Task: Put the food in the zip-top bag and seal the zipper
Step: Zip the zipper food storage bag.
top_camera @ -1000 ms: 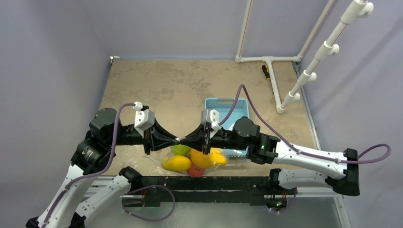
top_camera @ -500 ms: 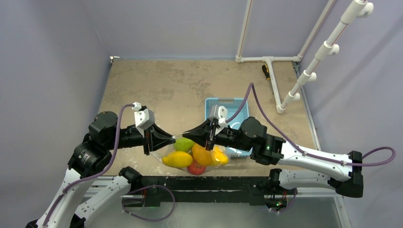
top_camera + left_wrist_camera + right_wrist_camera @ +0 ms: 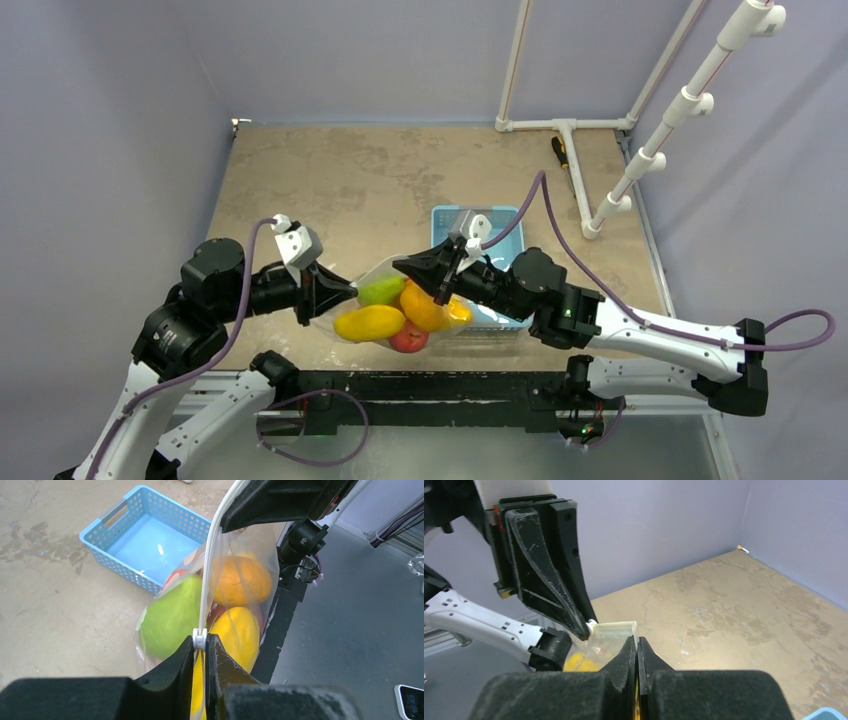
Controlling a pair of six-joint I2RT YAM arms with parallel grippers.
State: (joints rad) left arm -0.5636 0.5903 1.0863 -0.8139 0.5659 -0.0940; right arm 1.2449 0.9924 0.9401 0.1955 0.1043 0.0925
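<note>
The zip-top bag [image 3: 372,281] hangs between my two grippers over the table top. It holds the food: a green fruit [image 3: 383,291], a yellow one [image 3: 369,323], an orange one [image 3: 425,308] and a red one [image 3: 408,340]. My left gripper [image 3: 352,290] [image 3: 200,641] is shut on the small white slider of the zipper [image 3: 209,570], which runs taut up to the right gripper. My right gripper [image 3: 397,265] [image 3: 637,641] is shut on the bag's top corner at the zipper's other end [image 3: 616,626].
The light-blue basket [image 3: 499,222] [image 3: 145,540] stands just behind the right wrist. A white pipe frame [image 3: 575,180] and a screwdriver [image 3: 560,150] are at the back right. The black table-edge rail [image 3: 440,385] runs in front of the bag.
The two gripper tips were touching and have drawn apart. The left one slid left with the slider, the right one lifted back and right. The bag's top is now stretched between them.
</note>
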